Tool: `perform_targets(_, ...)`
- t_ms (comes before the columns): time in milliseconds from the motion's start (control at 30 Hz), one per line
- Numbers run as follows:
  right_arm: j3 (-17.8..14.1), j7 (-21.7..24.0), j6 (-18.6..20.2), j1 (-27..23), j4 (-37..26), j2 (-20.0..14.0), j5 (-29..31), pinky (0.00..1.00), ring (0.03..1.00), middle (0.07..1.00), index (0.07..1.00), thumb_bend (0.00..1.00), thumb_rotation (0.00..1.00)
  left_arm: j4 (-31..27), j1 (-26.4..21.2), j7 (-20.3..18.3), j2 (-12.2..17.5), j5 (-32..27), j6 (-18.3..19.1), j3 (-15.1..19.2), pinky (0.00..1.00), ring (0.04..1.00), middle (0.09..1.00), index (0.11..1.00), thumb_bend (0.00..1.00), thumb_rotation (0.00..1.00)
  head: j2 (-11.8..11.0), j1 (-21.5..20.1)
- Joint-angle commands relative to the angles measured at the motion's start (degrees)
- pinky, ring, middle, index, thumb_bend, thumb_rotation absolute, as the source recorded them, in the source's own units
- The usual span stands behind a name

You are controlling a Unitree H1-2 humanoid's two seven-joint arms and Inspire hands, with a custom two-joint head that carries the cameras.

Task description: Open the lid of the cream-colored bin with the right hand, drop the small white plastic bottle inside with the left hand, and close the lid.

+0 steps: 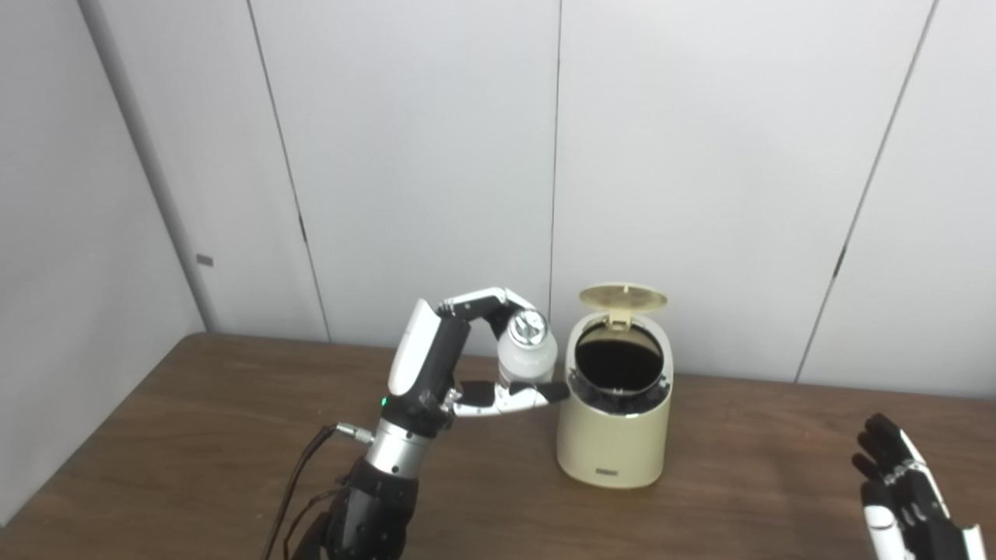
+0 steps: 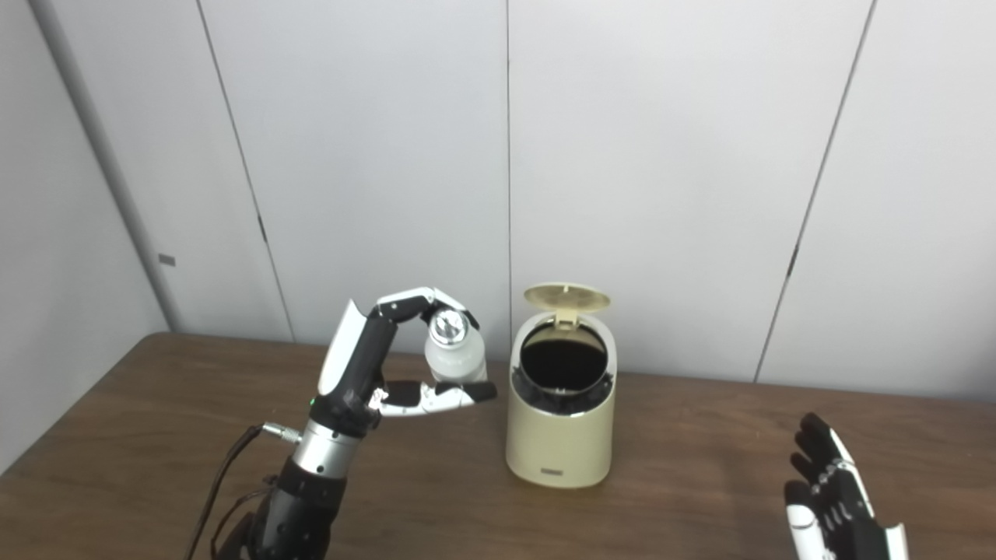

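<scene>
The right hand is cut off at the lower edge; its fingers are seen spread and empty. The inside of the bin is lost in darkness. A brown wooden table is backed by grey wall panels. The bottle is pinched between the left hand's curled fingers above and thumb below, just left of the bin's mouth. The lid is raised.
</scene>
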Motion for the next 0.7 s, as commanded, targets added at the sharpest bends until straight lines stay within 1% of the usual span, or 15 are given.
perform_targets(0, 0.5, -0.61, -2.6, -0.18, 2.01, 0.48, -0.03, 0.94, 0.944, 0.942, 0.931, 0.06, 0.67, -2.27, -3.53, 2.41, 1.82, 2.29, -1.49, -1.98, 0.38, 0.451, 0.502, 0.466, 0.5, 0.0, -0.29, -0.59)
perform_targets(67, 0.55, -0.54, -3.47, -0.44, 3.54, 0.19, 0.51, 0.95, 0.951, 0.949, 0.939, 0.09, 0.66, -1.78, -4.77, 5.13, 2.97, 4.65, -1.49, -4.37, 0.38, 0.446, 0.501, 0.468, 0.5, 0.0, -0.57, -0.99)
perform_targets(133, 0.59, -0.54, -3.89, -0.62, 4.72, 0.01, 0.91, 0.96, 0.958, 0.954, 0.946, 0.08, 0.61, -0.89, -5.91, 7.53, 3.86, 5.4, -1.49, -6.32, 0.37, 0.444, 0.502, 0.466, 0.5, 0.0, -0.86, -1.55)
perform_targets(200, 0.64, -0.67, -4.02, -0.74, 5.72, -0.12, 0.96, 0.94, 0.947, 0.944, 0.937, 0.1, 0.55, 0.33, -7.22, 9.41, 4.66, 4.91, -1.5, -8.0, 0.38, 0.446, 0.502, 0.465, 0.5, 0.0, -1.07, -2.19)
perform_targets(233, 0.67, -0.75, -4.04, -0.76, 6.18, -0.2, 0.92, 0.93, 0.944, 0.941, 0.935, 0.1, 0.54, 1.03, -7.98, 10.1, 4.95, 4.43, -1.5, -8.68, 0.38, 0.447, 0.502, 0.465, 0.5, 0.0, -1.19, -2.64)
perform_targets(300, 0.8, -0.92, -4.06, -0.78, 6.78, -0.27, 0.81, 0.93, 0.943, 0.941, 0.93, 0.14, 0.52, 2.28, -9.21, 11.26, 5.57, 3.26, -1.5, -9.92, 0.38, 0.451, 0.502, 0.465, 0.5, 0.0, -1.27, -3.29)
perform_targets(467, 0.99, -1.06, -4.08, -0.81, 7.82, -0.16, 1.19, 0.92, 0.935, 0.933, 0.919, 0.2, 0.5, 6.8, -12.55, 14.22, 6.61, 0.07, -1.5, -13.65, 0.39, 0.453, 0.505, 0.464, 0.5, 0.0, -1.24, -4.88)
perform_targets(667, 1.17, -0.04, -4.09, -0.76, 9.21, -0.46, 2.3, 0.89, 0.926, 0.925, 0.905, 0.31, 0.55, 12.12, -16.61, 19.59, 6.88, -1.06, -1.5, -17.83, 0.39, 0.45, 0.507, 0.468, 0.5, 0.0, -1.38, -6.6)
